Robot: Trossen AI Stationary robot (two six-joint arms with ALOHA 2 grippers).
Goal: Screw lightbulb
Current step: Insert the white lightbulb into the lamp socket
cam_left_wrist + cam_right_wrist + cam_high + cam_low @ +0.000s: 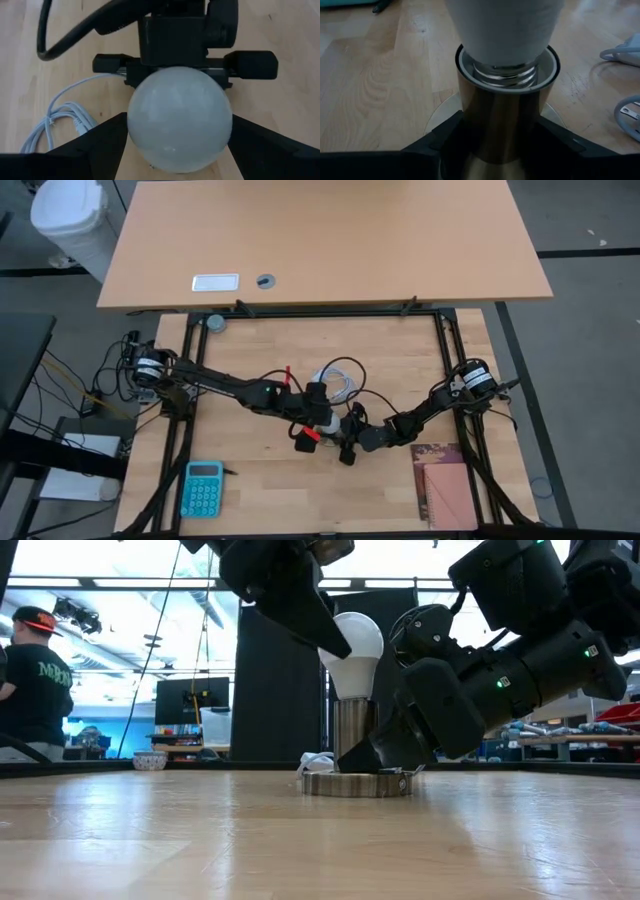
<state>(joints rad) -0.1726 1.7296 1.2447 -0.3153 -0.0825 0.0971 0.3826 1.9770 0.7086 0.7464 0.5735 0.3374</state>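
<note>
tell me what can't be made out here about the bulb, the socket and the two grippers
- How far the lightbulb is screwed in: right wrist view shows threads still exposed above the socket, the rest hidden inside.
- Bulb and socket in the high view: partly covered by both arms.
- Left gripper contact with the bulb: fingertips hidden behind the globe.
- Right gripper fingertips: lost in the dark against the socket.
- Socket base: partly hidden in the low view.

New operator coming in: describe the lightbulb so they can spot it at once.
Look at the middle of the wooden table, where both arms meet. There a metal socket stands upright on a round base, the right gripper clamping it. The lightbulb is the white globe sitting in its top, threads partly showing, held between the left gripper fingers; nothing else nearby is round and white.
</note>
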